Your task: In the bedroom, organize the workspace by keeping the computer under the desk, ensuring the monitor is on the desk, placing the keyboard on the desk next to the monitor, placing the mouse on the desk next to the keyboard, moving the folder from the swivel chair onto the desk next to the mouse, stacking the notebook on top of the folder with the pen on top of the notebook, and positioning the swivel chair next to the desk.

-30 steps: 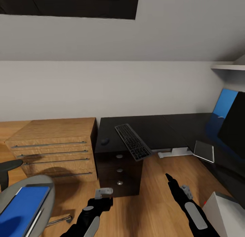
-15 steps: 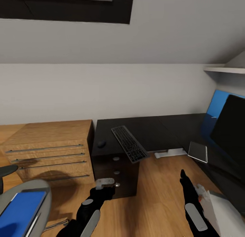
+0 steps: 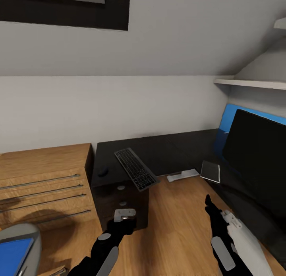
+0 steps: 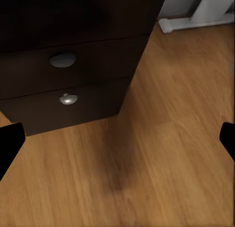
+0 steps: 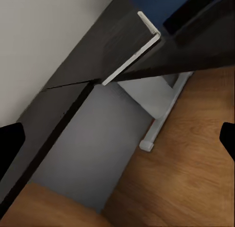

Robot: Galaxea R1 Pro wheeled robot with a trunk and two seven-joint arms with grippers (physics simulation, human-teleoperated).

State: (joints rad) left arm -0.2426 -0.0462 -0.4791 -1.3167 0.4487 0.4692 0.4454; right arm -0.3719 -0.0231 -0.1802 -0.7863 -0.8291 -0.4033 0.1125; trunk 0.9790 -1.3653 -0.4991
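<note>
Grippers first: my left gripper (image 3: 124, 216) hangs low in front of the desk's (image 3: 171, 149) drawer unit, and its wrist view shows the two dark fingertips (image 4: 10, 144) at opposite edges of the picture with bare wood floor between them, so it is spread wide and carrying nothing. My right gripper (image 3: 208, 201) points forward over the floor toward the inner corner of the desk; its fingertips (image 5: 10, 148) likewise sit far apart with nothing between. Both forearms are stretched ahead at about the same low height, level with the drawers.

What has changed over the last second is the view, not the things: the whole picture has slid left, so I read it as the base or head turning right. The monitor (image 3: 258, 157), which was cut off at the desk's right wing, now shows most of its black face. The swivel chair (image 3: 20, 238), left of the desk in front of the wooden cabinet (image 3: 43, 181), has nearly left the picture, with just a corner of the blue folder (image 3: 12, 254) on its seat.

On the desk, the keyboard (image 3: 135, 169) lies askew above the drawers, its near end overhanging the front edge, and the mouse (image 3: 103, 171) sits just left of it. I'd judge the folder is still to be fetched, and this turn takes me away from it.
</note>
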